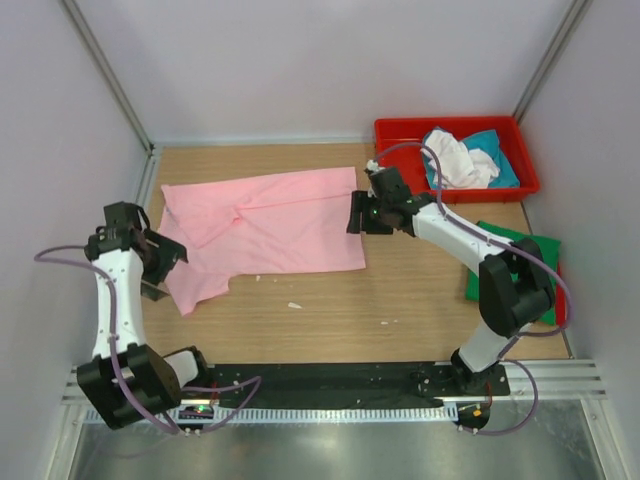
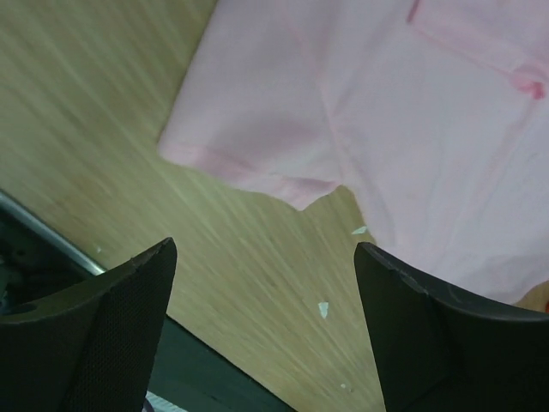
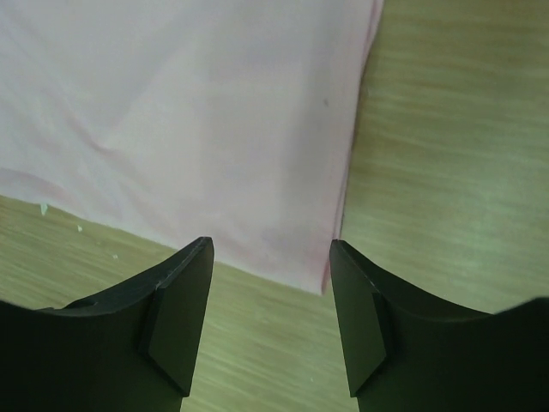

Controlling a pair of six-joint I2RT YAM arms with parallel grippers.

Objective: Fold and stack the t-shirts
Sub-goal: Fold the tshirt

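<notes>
Wooden table (image 1: 330,310): pink t-shirt (image 1: 270,220) spread, long axis left-right, sleeve (image 1: 195,285) toward near-left; both arms' jaws apart, empty.

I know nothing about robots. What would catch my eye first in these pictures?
First, the large light pink t-shirt, spread across the middle of the wooden table. Next, the bright red tray at the far right corner, with a white cloth and a teal cloth heaped in it. The left hand and the right hand stand open at either end of the pink shirt, holding nothing.
</notes>
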